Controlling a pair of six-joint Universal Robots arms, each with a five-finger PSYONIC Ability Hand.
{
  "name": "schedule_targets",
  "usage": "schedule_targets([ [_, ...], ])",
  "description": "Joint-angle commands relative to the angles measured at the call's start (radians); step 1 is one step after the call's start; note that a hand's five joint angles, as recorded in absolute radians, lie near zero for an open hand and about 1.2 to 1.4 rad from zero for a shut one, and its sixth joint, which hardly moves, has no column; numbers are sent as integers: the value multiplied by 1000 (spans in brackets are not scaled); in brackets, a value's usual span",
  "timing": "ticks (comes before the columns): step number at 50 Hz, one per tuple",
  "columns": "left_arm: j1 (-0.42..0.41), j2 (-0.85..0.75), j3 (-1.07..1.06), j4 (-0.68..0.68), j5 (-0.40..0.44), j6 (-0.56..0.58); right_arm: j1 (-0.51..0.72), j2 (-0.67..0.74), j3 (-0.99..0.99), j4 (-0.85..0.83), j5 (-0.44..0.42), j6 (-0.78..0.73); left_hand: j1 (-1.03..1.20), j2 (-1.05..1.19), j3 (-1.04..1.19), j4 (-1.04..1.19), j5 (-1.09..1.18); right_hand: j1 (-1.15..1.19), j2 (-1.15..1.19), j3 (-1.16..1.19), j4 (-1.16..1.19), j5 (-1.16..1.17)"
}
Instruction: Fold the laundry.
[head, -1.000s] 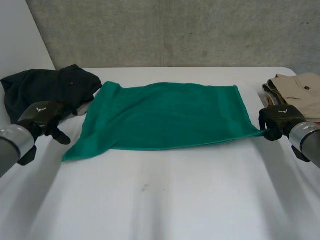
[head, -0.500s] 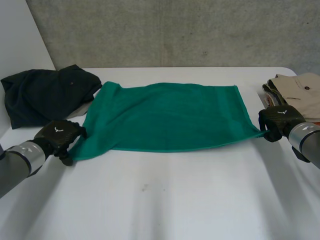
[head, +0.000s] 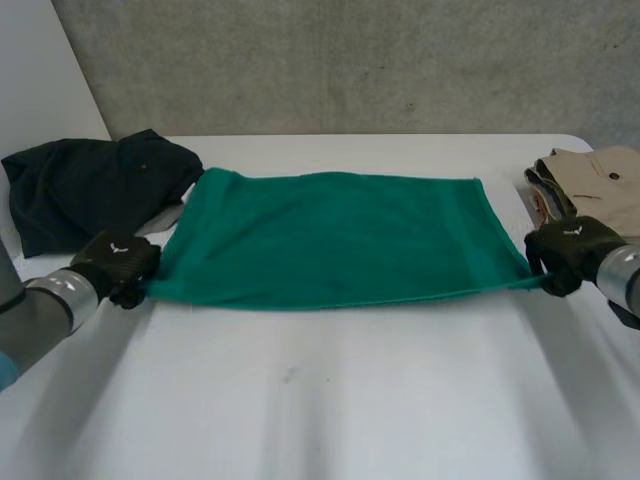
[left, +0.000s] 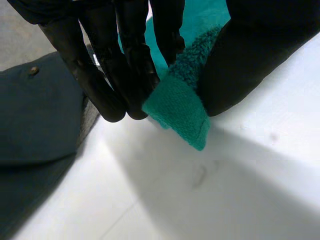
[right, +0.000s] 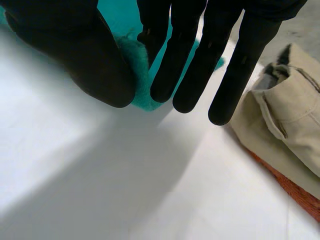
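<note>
— What was nearest you?
— Bare white table (head: 320, 400), then the near edge of a green terry towel (head: 330, 235), drawn straight between the robot's two hands.
— Were they gripping it?
— Yes. The left hand (head: 120, 268) had the near left corner pinched between thumb and fingers, and the right hand (head: 568, 252) pinched the near right corner the same way.
— And the towel itself?
— Spread out mid-table, a smooth rectangle with a fuzzy pile. Farther back, a dark crumpled garment (head: 90, 185) lay just beside its left corner, and a folded beige garment (head: 600, 175) sat off to the right.
</note>
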Motion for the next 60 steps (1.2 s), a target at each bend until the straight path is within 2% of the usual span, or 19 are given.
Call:
schedule_targets([
  [1,44,180,-111,-239,-33,160,-119,-92,62,368,-27,-495,242,202,211,205,232,271,227,209,202,203],
  [2,60,207,-134,-317,-50,215,-138,-100,65,418,-13,-547,242,202,211,205,232,271,227,209,202,203],
  [5,75,237,-165,-434,-71,289,-187,-114,72,562,40,-695,242,202,211,205,232,271,227,209,202,203],
  [8,74,240,-168,-488,-73,323,-185,-113,59,570,74,-683,242,202,211,205,232,271,227,209,202,203],
  [11,48,234,-140,-476,-74,320,-167,-105,33,524,79,-622,242,202,211,205,232,271,227,209,202,203],
  [15,-12,186,-58,-432,-93,271,-113,-73,-10,434,65,-521,242,202,211,205,232,271,227,209,202,203],
  [23,-130,5,261,-388,-175,78,-1,41,-140,156,67,-198,242,202,211,205,232,271,227,209,202,203],
  [29,-178,-107,419,-442,-260,-2,33,73,-178,117,113,-99,242,202,211,205,232,262,218,200,193,194],
  [30,-182,-116,432,-468,-277,-13,36,62,-172,133,126,-82,242,202,211,205,232,120,76,58,51,51],
  [32,-186,-116,430,-493,-286,-22,39,36,-152,156,133,-62,242,202,211,205,232,-103,-147,-165,-172,-172],
  [33,-186,-113,426,-493,-283,-24,43,0,-120,174,131,-46,242,202,211,205,232,-506,-550,-568,-575,-574],
  [34,-184,-111,424,-488,-278,-24,46,-20,-102,182,127,-39,242,202,211,205,232,-652,-696,-715,-722,-721],
  [39,-178,-118,426,-445,-258,-24,77,-155,21,209,108,-33,242,202,211,205,232,-730,-774,-792,-799,-799],
  [48,-196,-173,467,-419,-280,-27,120,-341,307,245,67,-2,242,202,211,205,232,-663,-707,-725,-732,-731],
  [54,-198,-219,515,-424,-303,-25,166,-384,449,197,50,7,242,202,211,205,232,-666,-709,-728,-735,-734],
  [60,-198,-274,581,-442,-337,-27,191,-392,544,61,51,6,242,202,211,205,232,-654,-698,-716,-723,-722],
])
